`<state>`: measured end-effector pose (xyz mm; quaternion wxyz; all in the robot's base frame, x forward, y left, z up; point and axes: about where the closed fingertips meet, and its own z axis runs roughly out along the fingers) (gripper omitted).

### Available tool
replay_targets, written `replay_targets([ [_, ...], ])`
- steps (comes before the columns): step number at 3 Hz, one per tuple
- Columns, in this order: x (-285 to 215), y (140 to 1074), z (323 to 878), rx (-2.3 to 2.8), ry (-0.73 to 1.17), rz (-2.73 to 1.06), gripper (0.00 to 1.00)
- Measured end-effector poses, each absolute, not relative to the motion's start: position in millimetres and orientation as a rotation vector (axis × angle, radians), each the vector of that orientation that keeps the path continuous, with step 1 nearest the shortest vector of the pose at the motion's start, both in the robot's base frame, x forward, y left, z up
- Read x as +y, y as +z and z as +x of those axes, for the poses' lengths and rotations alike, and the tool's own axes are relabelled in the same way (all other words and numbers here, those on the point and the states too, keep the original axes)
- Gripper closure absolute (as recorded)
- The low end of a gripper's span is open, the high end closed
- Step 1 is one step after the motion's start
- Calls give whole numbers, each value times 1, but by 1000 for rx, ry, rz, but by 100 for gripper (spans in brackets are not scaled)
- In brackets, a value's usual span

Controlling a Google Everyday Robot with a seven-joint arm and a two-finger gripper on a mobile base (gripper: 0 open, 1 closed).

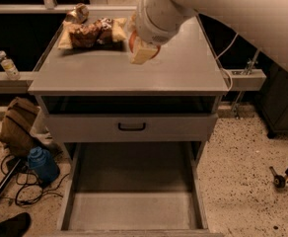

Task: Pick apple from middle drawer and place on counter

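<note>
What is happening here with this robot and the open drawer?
The robot's gripper is closed on the apple and holds it low over the counter, beside the snack bags. The middle drawer is pulled out with nothing in it. The apple is not yet released; I cannot tell if it touches the counter.

— Dim overall?
— Yes, warm and low. The brightest thing is the arm (242,14) at one o'clock, lit from above.
— And the gripper (143,56)?
— Twelve o'clock, over the counter (183,73), closed on the apple (133,41), palely lit.
— Darkest parts?
— The slot under the counter is black. The middle drawer (134,211) is shadowed at the back and lighter toward six o'clock.
</note>
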<state>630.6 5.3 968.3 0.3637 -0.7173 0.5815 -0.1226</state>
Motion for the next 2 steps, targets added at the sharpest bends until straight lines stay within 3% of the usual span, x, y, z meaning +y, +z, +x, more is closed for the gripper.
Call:
replay_targets([
  [2,28,860,723,1581,-108,-2172,100],
])
